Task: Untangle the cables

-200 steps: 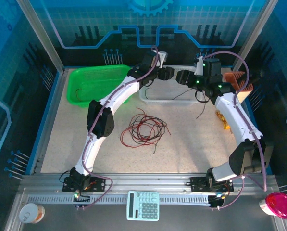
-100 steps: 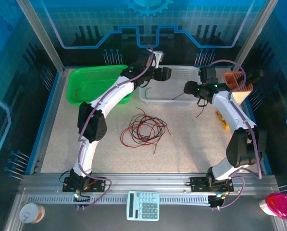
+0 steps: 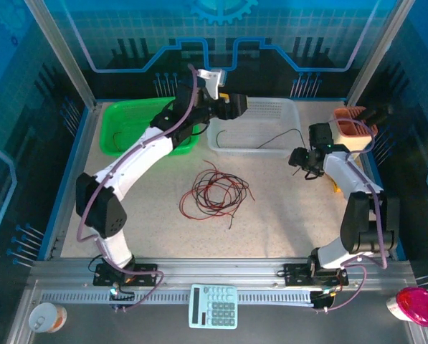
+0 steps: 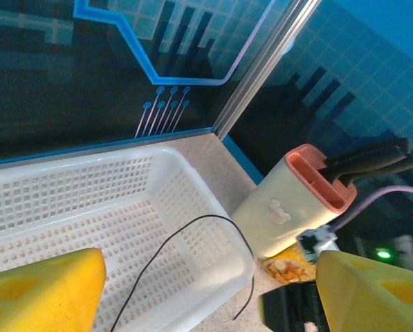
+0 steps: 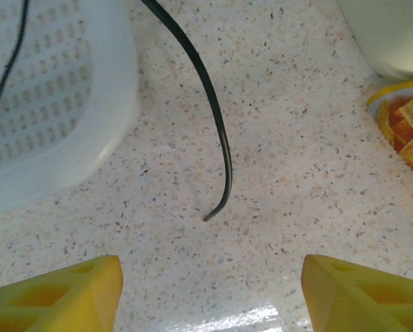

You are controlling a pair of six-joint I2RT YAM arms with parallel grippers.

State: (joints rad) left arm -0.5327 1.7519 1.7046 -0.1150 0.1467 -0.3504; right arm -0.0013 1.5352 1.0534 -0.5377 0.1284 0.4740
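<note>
Arms have parted, left fingers (image 4: 43,290) and right fingers (image 5: 54,294) spread, empty; a black cable (image 5: 218,117) now drapes the white basket (image 3: 267,111), the tangle (image 3: 215,190) waiting on the table (image 3: 285,215).

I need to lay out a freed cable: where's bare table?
Bare table runs from the tangle of cables toward the near edge, and rightward to the right arm. Crowded along the far side: green basket, white basket, knife block.
</note>
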